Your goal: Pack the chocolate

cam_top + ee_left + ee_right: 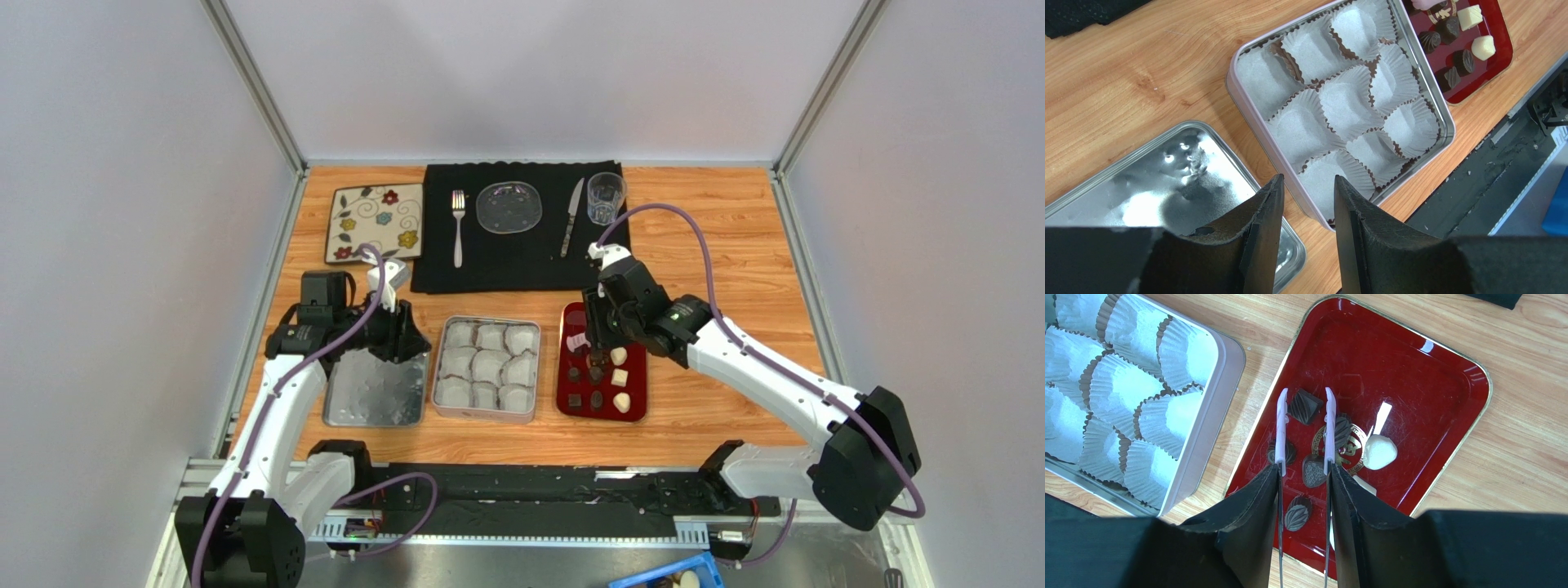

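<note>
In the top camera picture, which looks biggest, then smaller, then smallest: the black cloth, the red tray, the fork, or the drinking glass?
1. black cloth
2. red tray
3. drinking glass
4. fork, smallest

The cloth and glass sit farther back, yet the order looks clear.

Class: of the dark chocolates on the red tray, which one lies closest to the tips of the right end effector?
The squarish dark chocolate lying between the tong tips of the right end effector; the other dark pieces sit farther back along the tongs.
</note>
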`<control>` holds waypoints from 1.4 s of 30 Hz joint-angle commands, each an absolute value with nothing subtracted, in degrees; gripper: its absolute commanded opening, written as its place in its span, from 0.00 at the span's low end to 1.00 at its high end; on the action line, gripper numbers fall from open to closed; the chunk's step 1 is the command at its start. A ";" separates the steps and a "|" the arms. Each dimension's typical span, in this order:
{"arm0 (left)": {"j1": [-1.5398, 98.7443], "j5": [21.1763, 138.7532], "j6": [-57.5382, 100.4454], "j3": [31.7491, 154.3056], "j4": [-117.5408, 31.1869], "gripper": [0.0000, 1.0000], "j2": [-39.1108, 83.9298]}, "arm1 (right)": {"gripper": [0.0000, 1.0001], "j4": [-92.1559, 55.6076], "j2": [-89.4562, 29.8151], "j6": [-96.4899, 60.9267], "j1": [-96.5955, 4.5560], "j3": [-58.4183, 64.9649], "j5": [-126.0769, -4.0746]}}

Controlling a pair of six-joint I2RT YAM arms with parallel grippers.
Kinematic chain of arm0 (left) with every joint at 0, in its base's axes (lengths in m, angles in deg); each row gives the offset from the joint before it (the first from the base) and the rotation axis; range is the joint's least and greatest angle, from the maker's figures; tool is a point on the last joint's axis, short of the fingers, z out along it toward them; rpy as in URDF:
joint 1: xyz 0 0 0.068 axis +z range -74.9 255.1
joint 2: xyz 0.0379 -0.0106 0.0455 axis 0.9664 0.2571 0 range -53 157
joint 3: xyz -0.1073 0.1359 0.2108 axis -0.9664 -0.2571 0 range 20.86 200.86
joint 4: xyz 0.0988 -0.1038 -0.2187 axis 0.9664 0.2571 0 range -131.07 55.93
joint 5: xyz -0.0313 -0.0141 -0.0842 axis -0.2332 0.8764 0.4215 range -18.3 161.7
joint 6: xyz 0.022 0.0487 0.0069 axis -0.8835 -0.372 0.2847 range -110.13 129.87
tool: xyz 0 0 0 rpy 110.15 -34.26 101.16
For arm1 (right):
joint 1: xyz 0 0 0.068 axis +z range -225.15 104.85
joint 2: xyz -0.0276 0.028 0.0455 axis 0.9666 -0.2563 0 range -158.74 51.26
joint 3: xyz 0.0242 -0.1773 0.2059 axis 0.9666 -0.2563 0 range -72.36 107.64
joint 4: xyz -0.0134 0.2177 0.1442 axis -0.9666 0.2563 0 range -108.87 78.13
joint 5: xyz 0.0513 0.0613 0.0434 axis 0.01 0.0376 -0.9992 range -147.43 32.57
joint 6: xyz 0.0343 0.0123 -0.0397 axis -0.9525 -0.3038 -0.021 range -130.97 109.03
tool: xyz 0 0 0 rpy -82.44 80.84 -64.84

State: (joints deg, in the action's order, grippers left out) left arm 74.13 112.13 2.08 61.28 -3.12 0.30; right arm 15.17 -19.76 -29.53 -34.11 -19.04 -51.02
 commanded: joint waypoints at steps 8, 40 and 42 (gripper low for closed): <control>74.40 113.80 1.35 62.34 -3.63 0.44 -0.26 | 0.39 11.80 -21.42 -29.16 -33.14 -17.43 -51.81; 70.36 95.26 -2.08 50.48 -16.29 0.38 1.40 | 0.12 19.01 -18.43 -27.40 -27.17 0.06 -53.56; 68.70 94.82 -1.73 50.04 -17.16 0.38 2.19 | 0.12 18.40 -20.28 -27.58 -26.46 1.64 -53.83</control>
State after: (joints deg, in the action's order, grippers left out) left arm 71.33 96.94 -1.09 50.40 -12.30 1.18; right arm 21.21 -18.02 -27.15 -28.01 -2.41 -52.09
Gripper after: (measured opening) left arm 0.382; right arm 0.297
